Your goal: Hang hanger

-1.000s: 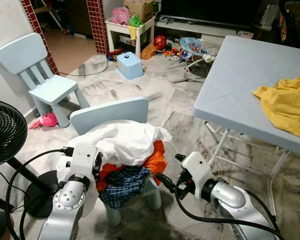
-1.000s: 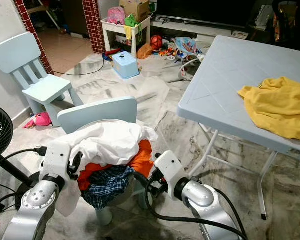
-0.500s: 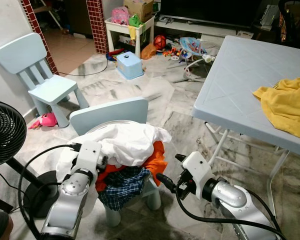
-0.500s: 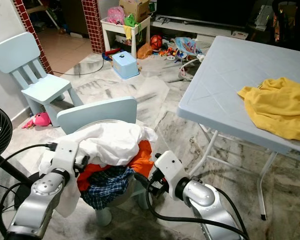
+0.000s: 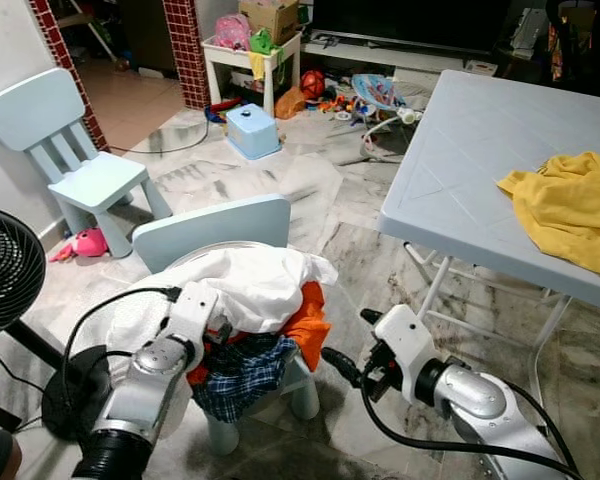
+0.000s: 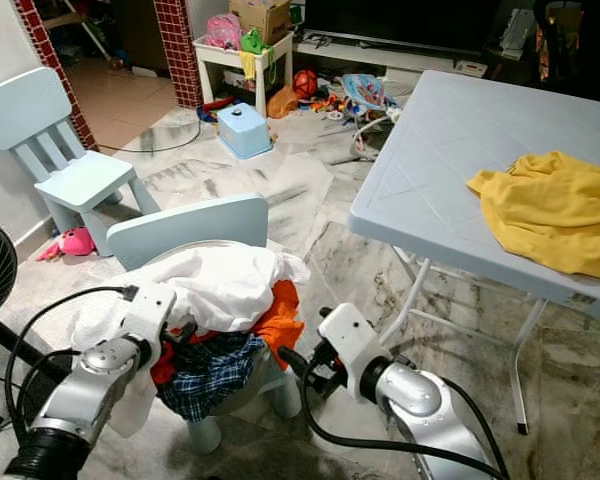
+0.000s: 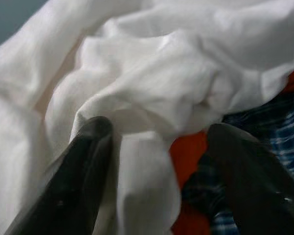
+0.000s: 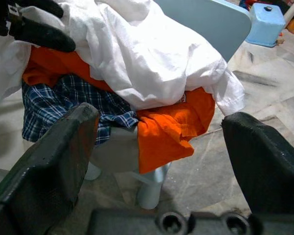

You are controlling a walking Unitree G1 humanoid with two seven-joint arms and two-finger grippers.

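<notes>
Left eye view: marbled tile floor (image 5: 340,250), pale blue child chair (image 5: 215,225) heaped with white garment (image 5: 250,285), orange cloth (image 5: 307,322), plaid shirt (image 5: 242,368). Left gripper (image 7: 157,161) pressed into pile, fingers spread wide around white fold. Right gripper (image 5: 342,362) just beside chair seat, fingers wide apart, nothing held. Grey-blue table (image 5: 460,150) bears yellow cloth (image 5: 570,205). Second chair (image 5: 70,150), black fan (image 5: 10,270), toy clutter (image 5: 360,90) behind. Hanger: cannot tell where.

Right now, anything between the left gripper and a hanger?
No hanger can be made out. The left gripper is open, its fingers pressed into the white garment atop the clothes pile on the small chair. Any hanger there would be buried under fabric.
</notes>
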